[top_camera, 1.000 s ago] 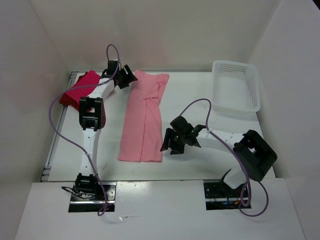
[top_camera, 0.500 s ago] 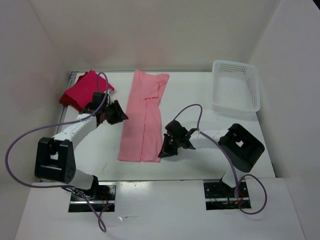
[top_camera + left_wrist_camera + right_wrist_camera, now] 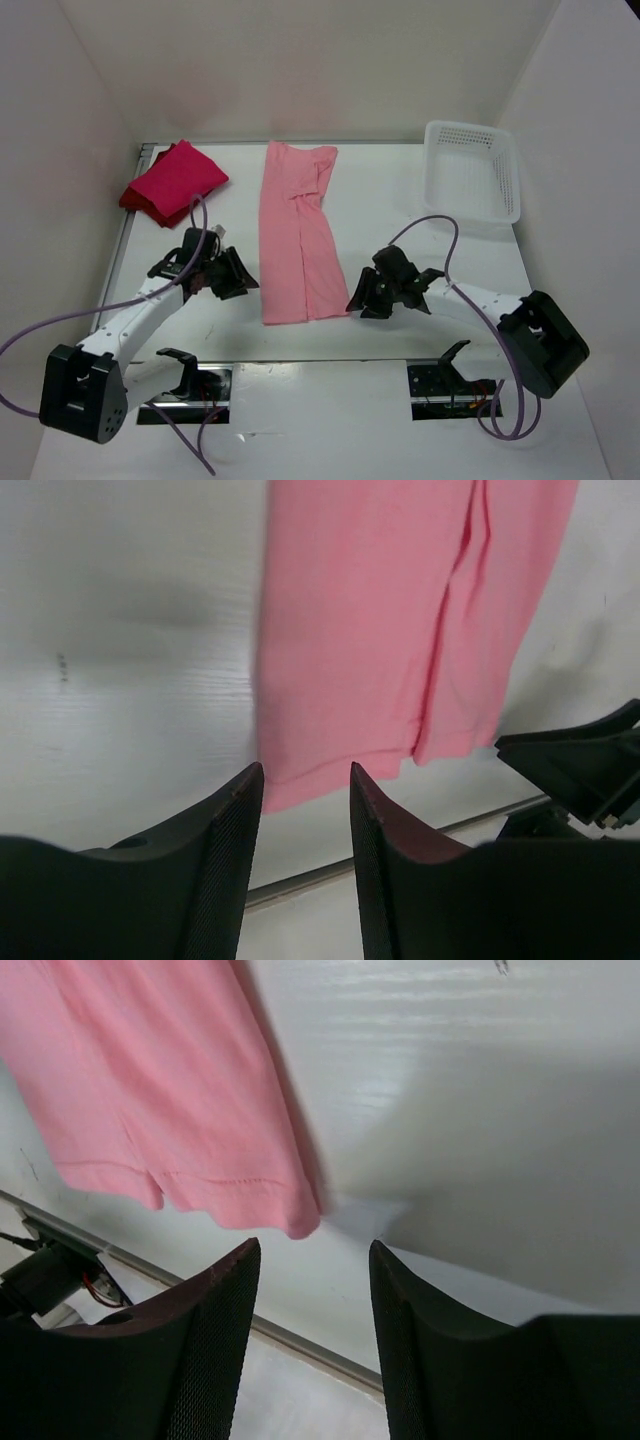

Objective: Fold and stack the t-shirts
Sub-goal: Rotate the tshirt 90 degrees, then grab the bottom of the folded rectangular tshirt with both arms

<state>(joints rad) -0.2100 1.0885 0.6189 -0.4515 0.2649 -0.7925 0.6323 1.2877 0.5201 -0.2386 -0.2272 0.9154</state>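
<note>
salmon t-shirt folded into a long strip; left gripper, right gripper both released

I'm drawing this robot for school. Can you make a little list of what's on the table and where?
Pink shirt: folded into a long strip, mid-table
Red pile: folded, far left corner
Basket: white, far right corner
Left end effector: open, by strip's near left corner
Right end effector: open, by its near right corner
</note>
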